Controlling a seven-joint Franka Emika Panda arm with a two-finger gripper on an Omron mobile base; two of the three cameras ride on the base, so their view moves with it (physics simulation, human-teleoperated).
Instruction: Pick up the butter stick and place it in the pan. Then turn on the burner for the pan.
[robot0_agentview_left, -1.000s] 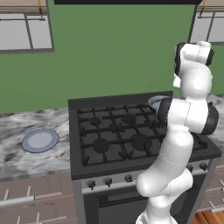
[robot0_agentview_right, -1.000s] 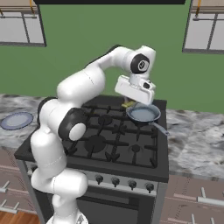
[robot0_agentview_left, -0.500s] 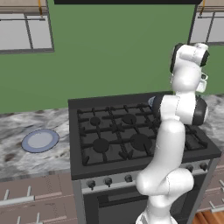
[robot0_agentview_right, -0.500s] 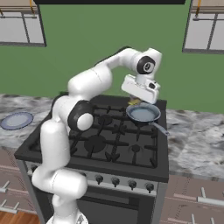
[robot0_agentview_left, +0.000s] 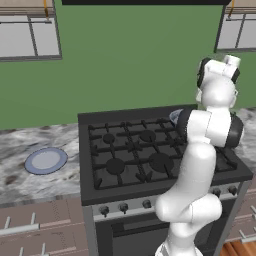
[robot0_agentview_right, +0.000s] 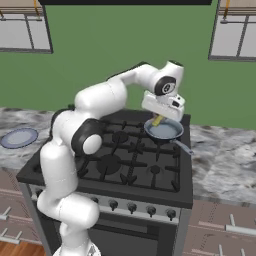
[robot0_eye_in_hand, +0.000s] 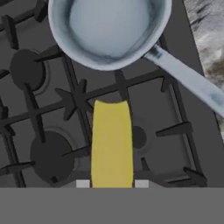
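The gripper (robot0_agentview_right: 158, 119) is clamped on the butter stick (robot0_eye_in_hand: 112, 142), which sticks out from between its jaws in the air above the stove, just short of the pan's near rim in the hand view. The stove (robot0_agentview_right: 120, 165) is the biggest thing here, a black gas range with cast-iron grates and a row of knobs (robot0_agentview_right: 141, 210) along its front. Marbled grey countertop (robot0_agentview_left: 30, 150) runs on both sides of it, against a green wall with windows (robot0_agentview_left: 27, 30) high up. The pan (robot0_agentview_right: 164, 130), grey-blue and holding nothing, sits on the back right burner in the right base view, its silvery handle (robot0_eye_in_hand: 188, 78) reaching out toward the stove's right edge. A flat blue-rimmed plate (robot0_agentview_left: 46, 160) lies on the counter left of the stove, well apart from the pan. Round black burner caps (robot0_eye_in_hand: 51, 155) show beneath the grate bars. No brand, label or writing can be read on anything.
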